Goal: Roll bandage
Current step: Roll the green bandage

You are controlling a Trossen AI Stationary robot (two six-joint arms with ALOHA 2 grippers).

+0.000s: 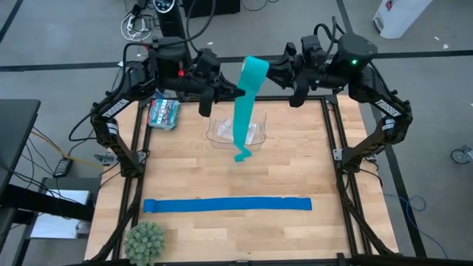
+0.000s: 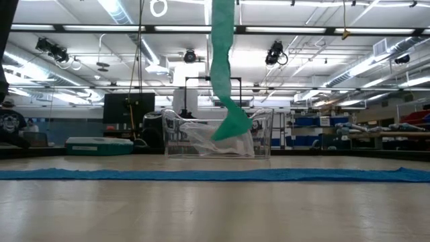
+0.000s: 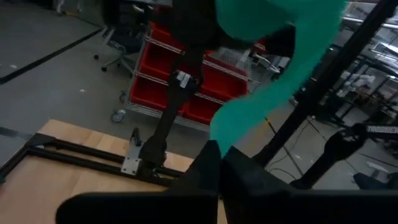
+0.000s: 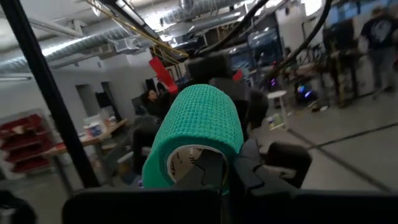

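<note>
The bandage (image 1: 247,103) is teal-green with a fine woven mesh texture. A royal-blue strip (image 1: 227,205) lies on the pale wood-grain table (image 1: 295,170). The container (image 2: 262,134) is clear; the spiky ball (image 1: 144,241) is green.

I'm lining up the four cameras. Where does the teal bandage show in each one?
High: bandage hangs top centre, over the clear bin.
Low: drops from top edge before that bin.
Left wrist: upper right.
Right wrist: rolled end, centre.
Shared landmark: the clear bin, high and low only.
</note>
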